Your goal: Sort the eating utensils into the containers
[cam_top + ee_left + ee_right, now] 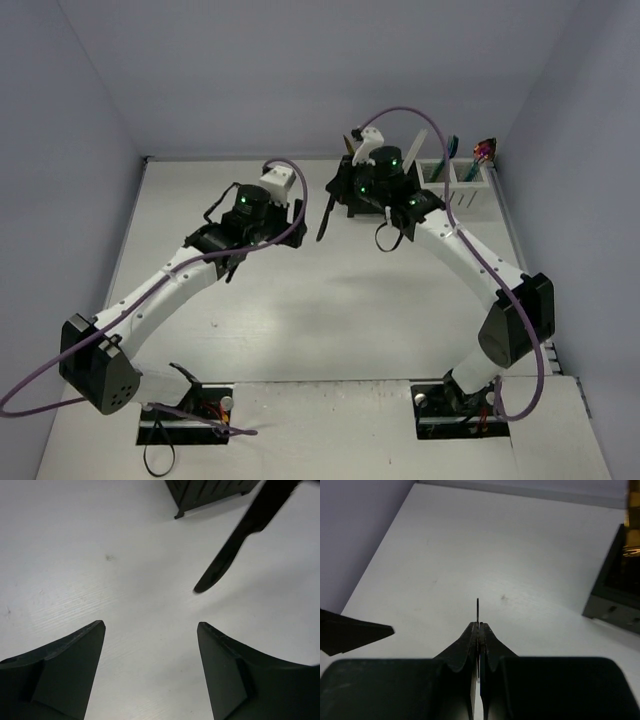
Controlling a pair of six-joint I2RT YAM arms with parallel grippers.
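Two grippers were mine. My right gripper [479, 629] was pressed together on a black knife [235, 545], its thin edge showing between my fingertips. The knife hung tilted, tip lowest, above the white table [300, 320], just beside the black caddy [210, 492]. My left gripper [150, 630] hovered over the table near the knife's tip, fingers spread apart, holding nothing. The white caddy [467, 188] stood at the far right with blue utensils [450, 150] upright inside.
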